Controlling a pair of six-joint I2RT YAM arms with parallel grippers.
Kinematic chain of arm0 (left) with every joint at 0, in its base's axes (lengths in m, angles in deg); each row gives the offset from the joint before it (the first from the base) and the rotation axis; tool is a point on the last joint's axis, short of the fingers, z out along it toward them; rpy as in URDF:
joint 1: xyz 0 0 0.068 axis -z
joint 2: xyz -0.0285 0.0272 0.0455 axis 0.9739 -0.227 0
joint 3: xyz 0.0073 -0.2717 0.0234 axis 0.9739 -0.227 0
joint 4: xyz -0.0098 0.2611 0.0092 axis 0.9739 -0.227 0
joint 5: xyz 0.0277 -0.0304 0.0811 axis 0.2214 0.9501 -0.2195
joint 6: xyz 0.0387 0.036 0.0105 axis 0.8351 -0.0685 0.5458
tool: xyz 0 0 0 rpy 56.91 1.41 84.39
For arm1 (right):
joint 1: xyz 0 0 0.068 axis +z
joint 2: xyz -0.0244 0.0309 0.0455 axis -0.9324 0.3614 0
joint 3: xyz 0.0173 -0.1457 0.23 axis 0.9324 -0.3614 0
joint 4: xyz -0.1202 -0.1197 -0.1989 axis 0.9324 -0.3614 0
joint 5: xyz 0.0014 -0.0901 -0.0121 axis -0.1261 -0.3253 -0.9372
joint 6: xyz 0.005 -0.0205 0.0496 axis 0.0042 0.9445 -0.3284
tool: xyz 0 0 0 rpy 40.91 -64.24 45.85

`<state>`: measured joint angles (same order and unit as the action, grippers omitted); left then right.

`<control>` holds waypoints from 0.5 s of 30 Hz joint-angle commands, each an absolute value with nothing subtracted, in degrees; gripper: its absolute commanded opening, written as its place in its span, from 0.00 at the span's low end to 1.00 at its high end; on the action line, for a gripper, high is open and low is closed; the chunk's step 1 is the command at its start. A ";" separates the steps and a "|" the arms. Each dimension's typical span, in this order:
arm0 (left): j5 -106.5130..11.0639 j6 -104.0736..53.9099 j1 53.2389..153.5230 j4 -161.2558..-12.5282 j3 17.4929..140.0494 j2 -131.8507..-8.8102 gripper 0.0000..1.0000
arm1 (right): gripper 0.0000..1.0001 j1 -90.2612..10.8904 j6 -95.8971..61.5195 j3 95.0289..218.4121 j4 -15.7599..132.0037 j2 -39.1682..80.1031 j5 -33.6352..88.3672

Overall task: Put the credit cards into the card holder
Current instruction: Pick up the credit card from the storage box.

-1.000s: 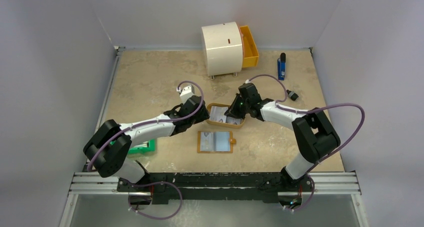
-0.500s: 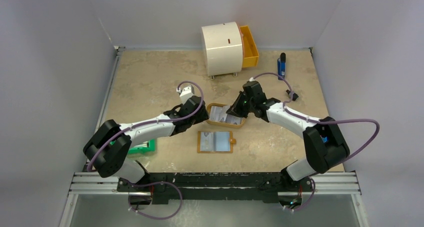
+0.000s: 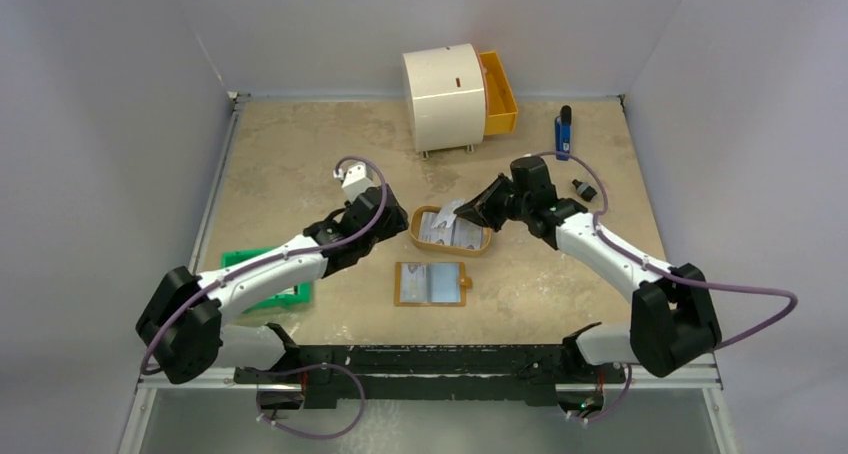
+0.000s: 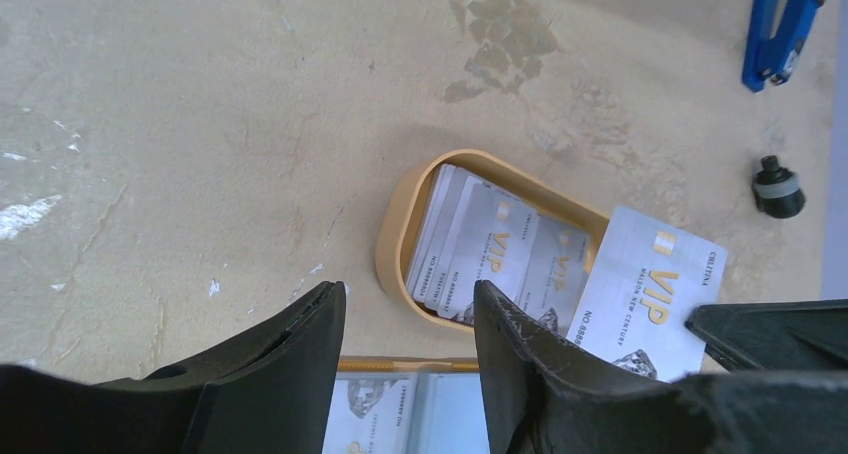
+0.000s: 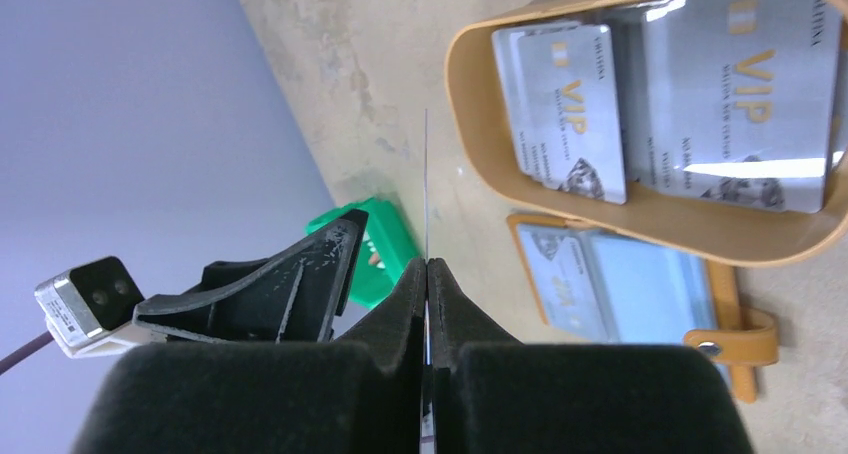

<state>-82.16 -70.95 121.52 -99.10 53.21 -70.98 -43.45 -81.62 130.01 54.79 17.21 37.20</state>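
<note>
A tan oval tray point(image 3: 418, 236) holds several pale VIP credit cards point(image 4: 490, 249), also seen in the right wrist view point(image 5: 570, 114). My right gripper point(image 3: 478, 207) is shut on one credit card point(image 4: 650, 294) and holds it tilted above the tray's middle. In its own view that card shows edge-on point(image 5: 427, 184). The open tan card holder point(image 3: 432, 284) lies just in front of the tray with one card in its left pocket point(image 5: 565, 279). My left gripper point(image 4: 405, 319) is open and empty, just left of the tray and above the holder's left edge.
A white round drawer unit point(image 3: 445, 96) with an open orange drawer point(image 3: 498, 92) stands at the back. A blue tool point(image 3: 563, 134) and a small black cap point(image 3: 582, 188) lie at the back right. A green object point(image 3: 262, 282) sits under the left arm.
My right gripper has moved up, lifting a card up out of the tray. My left gripper has risen a little, near the tray's left end.
</note>
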 commanded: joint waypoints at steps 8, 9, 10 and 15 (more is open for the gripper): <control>-78.38 -67.12 124.32 -99.95 50.56 -57.73 0.50 | 0.00 -41.45 -63.55 135.36 40.67 5.12 32.18; -78.90 -66.18 126.46 -100.31 49.92 -56.40 0.50 | 0.00 -40.68 -59.89 134.65 38.58 2.75 30.25; -79.97 -65.69 129.41 -100.75 49.24 -55.38 0.51 | 0.00 -39.86 -57.11 133.47 36.44 -0.07 28.41; -86.45 -66.31 143.39 -102.80 47.92 -57.30 0.53 | 0.00 -39.19 -51.81 122.92 29.90 -13.70 25.97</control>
<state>-82.14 -67.89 135.14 -101.57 48.75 -55.41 -39.49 -60.55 129.16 39.25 -6.27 30.34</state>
